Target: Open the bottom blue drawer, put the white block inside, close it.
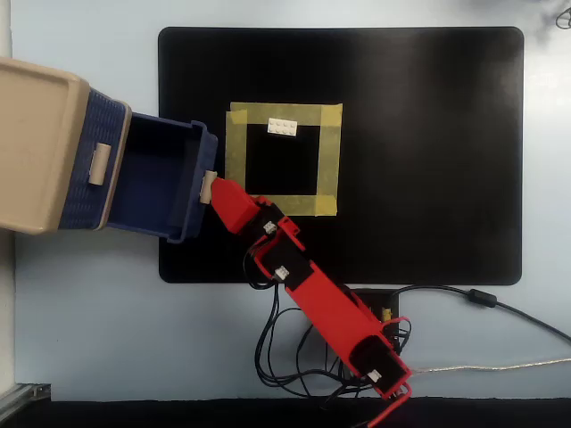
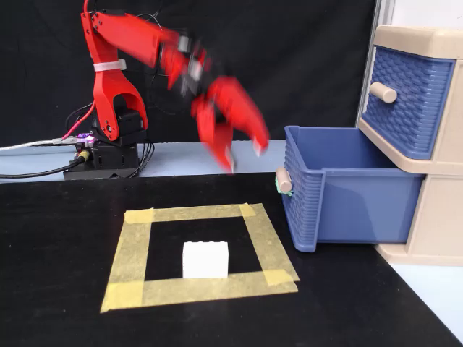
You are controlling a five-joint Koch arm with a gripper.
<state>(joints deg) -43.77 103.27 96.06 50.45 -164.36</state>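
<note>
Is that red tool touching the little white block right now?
Apart. In the fixed view the tool hangs open above the mat, while the white block sits alone inside the yellow tape square, bare mat between them.

Pale table under black mat

In the fixed view we see the white block lying inside the tape square on the mat that covers the bench, with the pulled-out bottom drawer to its right, under the upper drawer, and the pincer behind the square.
</note>
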